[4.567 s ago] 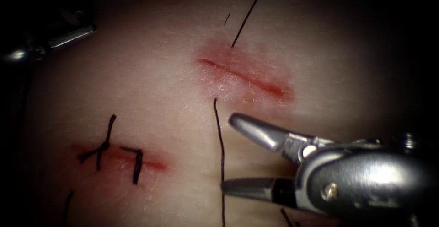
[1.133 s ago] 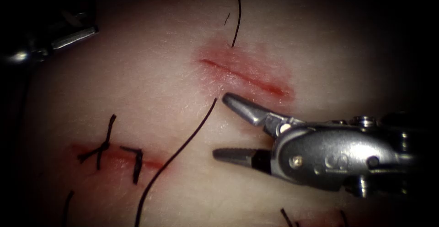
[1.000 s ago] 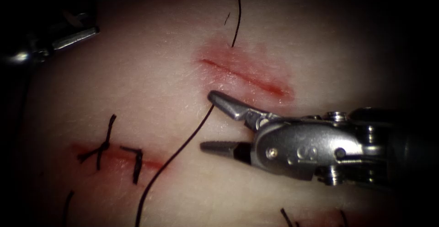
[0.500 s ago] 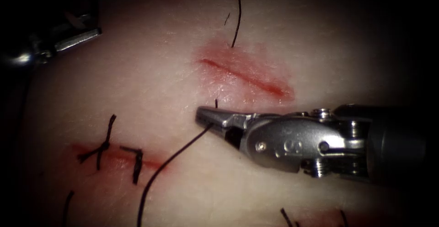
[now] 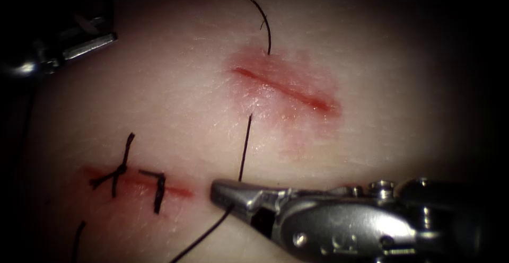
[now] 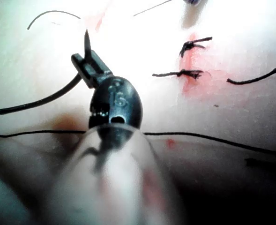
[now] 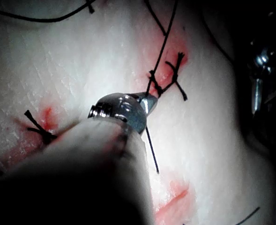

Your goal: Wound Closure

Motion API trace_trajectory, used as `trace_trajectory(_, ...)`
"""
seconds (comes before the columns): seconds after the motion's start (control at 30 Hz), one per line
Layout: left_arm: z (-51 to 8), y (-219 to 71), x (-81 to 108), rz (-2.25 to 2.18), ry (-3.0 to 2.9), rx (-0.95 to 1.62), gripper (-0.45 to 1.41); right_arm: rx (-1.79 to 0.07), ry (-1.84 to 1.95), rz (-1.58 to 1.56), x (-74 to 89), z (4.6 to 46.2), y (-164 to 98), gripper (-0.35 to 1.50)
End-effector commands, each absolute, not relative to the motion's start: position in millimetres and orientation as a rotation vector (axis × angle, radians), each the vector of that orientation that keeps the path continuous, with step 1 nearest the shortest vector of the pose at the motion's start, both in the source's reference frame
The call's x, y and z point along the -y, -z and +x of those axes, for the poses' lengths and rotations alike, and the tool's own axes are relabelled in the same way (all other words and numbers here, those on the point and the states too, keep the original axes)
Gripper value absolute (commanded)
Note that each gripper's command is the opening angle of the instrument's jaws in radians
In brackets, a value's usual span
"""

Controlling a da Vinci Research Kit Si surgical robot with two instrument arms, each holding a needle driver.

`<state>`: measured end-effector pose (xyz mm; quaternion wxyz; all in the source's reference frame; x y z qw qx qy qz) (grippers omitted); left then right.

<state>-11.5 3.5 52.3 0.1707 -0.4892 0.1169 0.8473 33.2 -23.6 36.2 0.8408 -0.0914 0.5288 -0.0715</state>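
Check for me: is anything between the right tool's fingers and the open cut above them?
Nothing visible does. The right tool, shut on the thread, sits below the open cut with bare tissue between; just that thread runs up to its entry point by the cut. What the left tool holds I cannot tell.

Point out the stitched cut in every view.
Endoscope view: stitched cut, lower left, beside the right tool, whose fingers are shut on the thread.
Left wrist view: stitched cut, pink strip crossed by two stitches.
Right wrist view: stitched cut, just beyond the right tool.
Shared landmark: its two black stitches.
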Motion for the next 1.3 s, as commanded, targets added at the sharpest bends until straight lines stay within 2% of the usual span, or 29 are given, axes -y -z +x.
trace_trajectory(0.03,-12.0,-53,-3.4,-1.391,-2.406,-0.332,-0.45,-1.124,0.159,-0.188,23.9,34.1,-36,-0.35)
trace_trajectory(0.63,-12.0,-53,-3.4,-1.391,-2.406,-0.332,-0.45,-1.159,0.194,-0.109,28.2,35.1,-31,-0.33)
trace_trajectory(0.67,-12.0,-53,-3.4,-1.391,-2.406,-0.332,-0.45,-1.170,0.125,-0.085,27.2,34.9,-31,0.84)
trace_trajectory(0.7,-12.0,-53,-3.4,-1.391,-2.406,-0.332,-0.45,-1.169,0.099,-0.084,26.8,34.6,-31,1.15)
trace_trajectory(0.73,-12.0,-53,-3.4,-1.391,-2.406,-0.332,-0.45,-1.144,0.060,-0.114,25.7,33.6,-32,1.33)
trace_trajectory(0.87,-12.1,-53,-3.4,-1.390,-2.405,-0.332,-0.45,-1.025,-0.005,-0.190,23.7,30.8,-32,1.48)
trace_trajectory(0.93,-12.1,-53,-3.4,-1.390,-2.405,-0.333,-0.45,-0.939,-0.007,-0.239,22.0,28.2,-33,1.47)
trace_trajectory(1.07,-12.2,-53,-3.4,-1.389,-2.405,-0.335,-0.45,-0.768,0.014,-0.273,20.0,25.7,-33,1.41)
trace_trajectory(1.13,-12.3,-53,-3.4,-1.387,-2.408,-0.334,-0.45,-0.602,0.003,-0.269,19.1,25.2,-33,1.28)
trace_trajectory(1.17,-12.4,-53,-3.3,-1.389,-2.407,-0.334,-0.45,-0.504,-0.006,-0.266,18.2,25.0,-34,0.84)
trace_trajectory(1.2,-12.4,-53,-3.3,-1.391,-2.410,-0.330,-0.45,-0.493,-0.007,-0.248,17.7,24.9,-34,0.19)
trace_trajectory(1.23,-12.5,-53,-3.2,-1.390,-2.410,-0.331,-0.45,-0.521,-0.024,-0.206,17.3,24.9,-33,-0.32)
trace_trajectory(1.3,-12.5,-53,-3.2,-1.390,-2.410,-0.331,-0.45,-0.628,-0.149,-0.115,15.1,25.4,-34,-0.35)
